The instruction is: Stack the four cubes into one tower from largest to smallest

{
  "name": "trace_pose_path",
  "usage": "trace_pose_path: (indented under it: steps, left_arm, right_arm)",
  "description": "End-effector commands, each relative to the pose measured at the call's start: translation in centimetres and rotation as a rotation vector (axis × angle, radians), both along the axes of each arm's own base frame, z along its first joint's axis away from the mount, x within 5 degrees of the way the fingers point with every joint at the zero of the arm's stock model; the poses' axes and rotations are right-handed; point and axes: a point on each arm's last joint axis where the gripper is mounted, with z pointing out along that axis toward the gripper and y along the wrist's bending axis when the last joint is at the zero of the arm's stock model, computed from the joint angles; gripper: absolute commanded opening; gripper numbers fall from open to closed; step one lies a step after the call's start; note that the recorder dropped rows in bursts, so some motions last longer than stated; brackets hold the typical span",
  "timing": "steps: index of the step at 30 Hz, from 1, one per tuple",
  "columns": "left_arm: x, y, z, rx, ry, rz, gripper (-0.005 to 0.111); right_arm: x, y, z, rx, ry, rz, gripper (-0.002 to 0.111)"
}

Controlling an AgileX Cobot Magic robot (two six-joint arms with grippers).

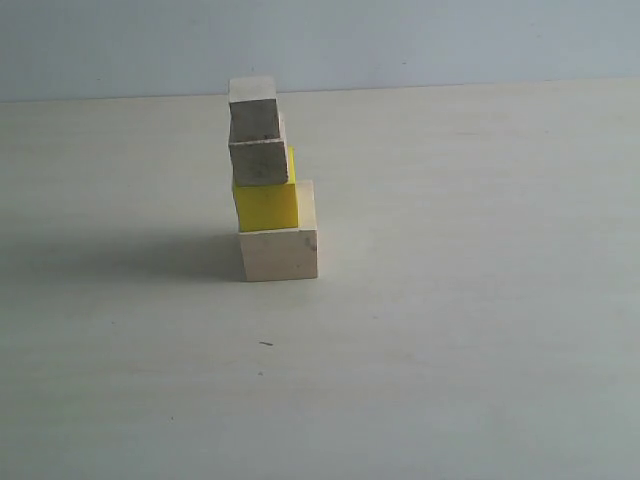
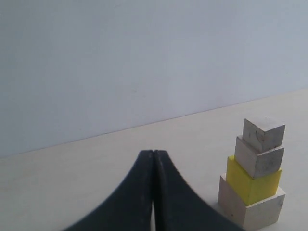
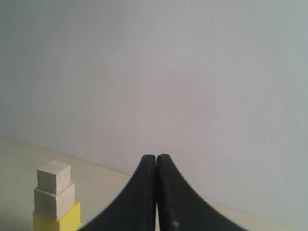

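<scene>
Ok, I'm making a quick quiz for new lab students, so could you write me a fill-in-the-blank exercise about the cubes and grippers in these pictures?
1. The cube resting directly on the largest wood cube is coloured ____.
2. The tower is made of ____ cubes in all.
3. The smallest cube sits at the very ____ of the pile.
4. The left gripper and the right gripper both have their jaws ____, holding nothing.
Missing words: yellow; four; top; shut.

Soft, dim, hazy light from the right arm's side throws the tower's (image 1: 262, 170) long faint shadow toward the left arm's side.
</scene>
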Motion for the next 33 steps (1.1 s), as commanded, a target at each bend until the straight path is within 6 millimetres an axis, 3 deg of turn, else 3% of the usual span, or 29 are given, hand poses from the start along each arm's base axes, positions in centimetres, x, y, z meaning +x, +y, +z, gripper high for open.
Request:
trace_pose_path:
  steps: [1, 19, 22, 26, 30, 33]
  left_arm:
    - [-0.1, 0.1, 0.0, -0.011, -0.018, 0.003, 0.0]
    - [-0.1, 0.1, 0.0, 0.004, -0.022, 0.001, 0.0]
    - [-1.1, 0.5, 0.3, -0.005, -0.048, 0.021, 0.0]
    - [-4.1, 2.1, -0.1, -0.064, -0.05, 0.169, 0.0]
    - [-6.6, 2.8, -2.2, -0.071, -0.06, 0.319, 0.0]
    - [-7.2, 2.9, -4.0, -0.102, -0.076, 0.376, 0.0]
  right_arm:
    - [-0.2, 0.2, -0.5, -0.018, 0.032, 0.021, 0.0]
    - [-0.2, 0.2, -0.5, -0.018, 0.032, 0.021, 0.0]
    - [-0.2, 0.2, -0.5, -0.018, 0.032, 0.021, 0.0]
    - [-0.2, 0.2, -0.5, -0.018, 0.032, 0.021, 0.0]
    - [-0.2, 0.2, -0.5, -0.018, 0.032, 0.021, 0.0]
    - [-0.2, 0.2, -0.5, -0.018, 0.032, 0.021, 0.0]
